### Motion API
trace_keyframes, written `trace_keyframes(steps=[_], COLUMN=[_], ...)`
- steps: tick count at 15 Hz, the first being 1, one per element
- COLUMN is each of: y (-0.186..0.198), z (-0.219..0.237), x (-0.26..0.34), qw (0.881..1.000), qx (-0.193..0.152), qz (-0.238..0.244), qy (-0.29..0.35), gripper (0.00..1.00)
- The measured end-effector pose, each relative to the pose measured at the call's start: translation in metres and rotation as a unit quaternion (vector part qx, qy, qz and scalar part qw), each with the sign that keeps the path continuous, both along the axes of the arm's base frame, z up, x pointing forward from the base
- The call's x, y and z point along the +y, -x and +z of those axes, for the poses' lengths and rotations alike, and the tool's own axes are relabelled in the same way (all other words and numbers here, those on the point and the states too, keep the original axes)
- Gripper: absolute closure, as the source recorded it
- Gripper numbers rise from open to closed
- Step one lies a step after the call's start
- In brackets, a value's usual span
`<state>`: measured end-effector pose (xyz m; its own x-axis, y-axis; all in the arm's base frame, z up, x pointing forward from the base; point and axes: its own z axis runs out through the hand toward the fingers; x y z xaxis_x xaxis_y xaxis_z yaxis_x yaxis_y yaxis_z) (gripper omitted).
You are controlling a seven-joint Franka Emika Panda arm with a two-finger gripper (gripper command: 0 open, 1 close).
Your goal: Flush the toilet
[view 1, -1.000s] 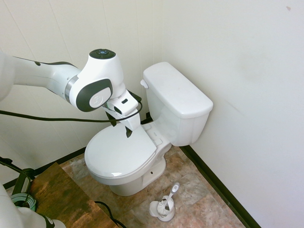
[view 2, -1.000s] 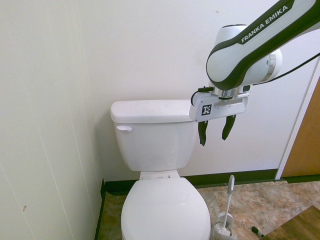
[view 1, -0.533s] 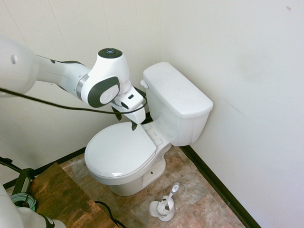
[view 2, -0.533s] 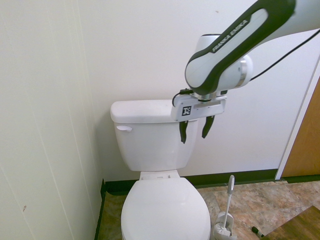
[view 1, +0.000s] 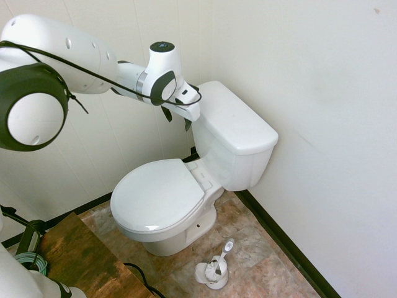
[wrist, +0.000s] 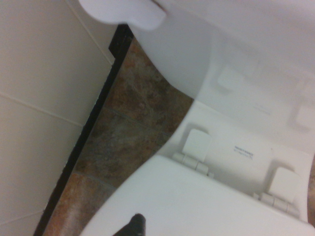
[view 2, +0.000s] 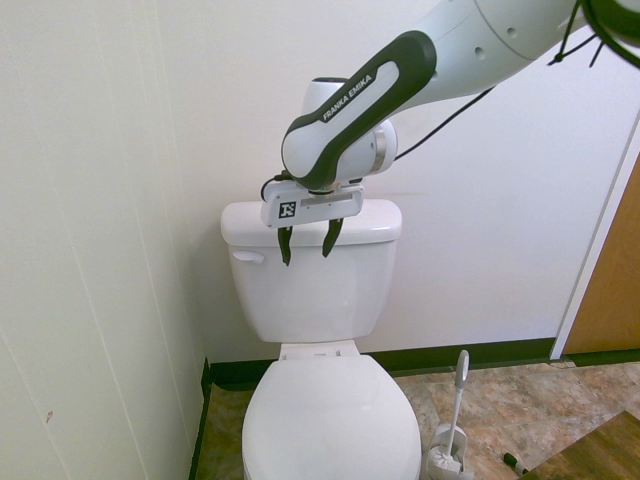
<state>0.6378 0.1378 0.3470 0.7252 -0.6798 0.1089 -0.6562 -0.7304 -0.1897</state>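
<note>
Tool open and empty at the tank's front; I'd line up above the lever, then press straight down, clear of the tank lid's edge.

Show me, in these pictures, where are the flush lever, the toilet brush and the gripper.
flush lever (view 2: 249,257): second exterior view, its middle
toilet brush (view 1: 229,246): first exterior view, its handle
gripper (view 2: 308,251): second exterior view, between its fingertips
</note>
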Motion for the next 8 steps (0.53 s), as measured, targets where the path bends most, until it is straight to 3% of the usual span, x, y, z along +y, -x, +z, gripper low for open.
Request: trace_keyframes(steps=[5,6,8], y=[-0.02,-0.02,-0.024], z=[0.005,0.003,-0.005], x=[0.02,0.021,0.031], qw=[1.0,1.0,1.0], qx=[0.009,0.01,0.008], qz=[0.006,0.008,0.014], qy=[-0.006,-0.007,-0.008], gripper=[0.0,1.0,1.0])
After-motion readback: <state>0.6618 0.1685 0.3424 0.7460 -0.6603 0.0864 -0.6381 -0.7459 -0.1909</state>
